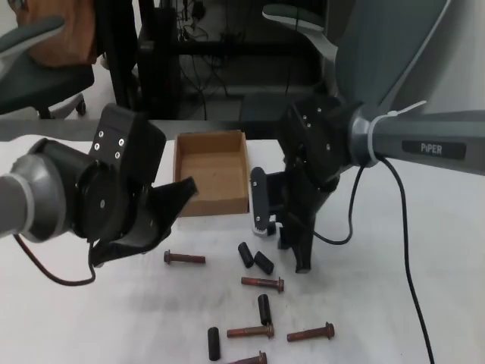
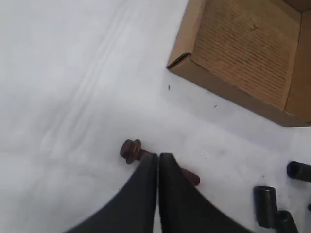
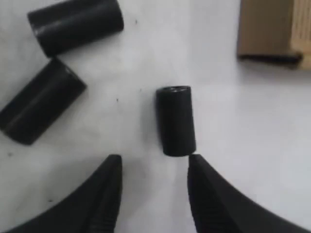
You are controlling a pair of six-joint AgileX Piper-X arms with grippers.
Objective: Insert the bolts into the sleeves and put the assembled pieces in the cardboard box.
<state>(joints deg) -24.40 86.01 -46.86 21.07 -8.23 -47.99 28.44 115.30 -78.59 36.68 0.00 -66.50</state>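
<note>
While hanging low over the white bench (image 1: 91,318), holds the left gripper (image 2: 158,158) with fingers pressed together and nothing between them, tips in front of the shank of a bolt (image 2: 130,150). Lies flat on the bench, that bolt, near a corner of the cardboard box (image 2: 228,91). Reaches in from the right with the right gripper (image 3: 154,160), pointed steeply down, fingers apart, tips just at one end of a black sleeve (image 3: 176,120) (cannot tell whether one fingertip touches it). Lies on its side, not yet between the fingers, apart from two other sleeves (image 3: 75,24) that rest close to each other nearby. Sits open-topped toward the far middle of the bench, between the two arms in the high view: the box, showing bare brown floor. Nearer the camera, scattered on the bench: loose bolts (image 1: 263,283) and loose sleeves (image 1: 264,309), all separate.
</note>
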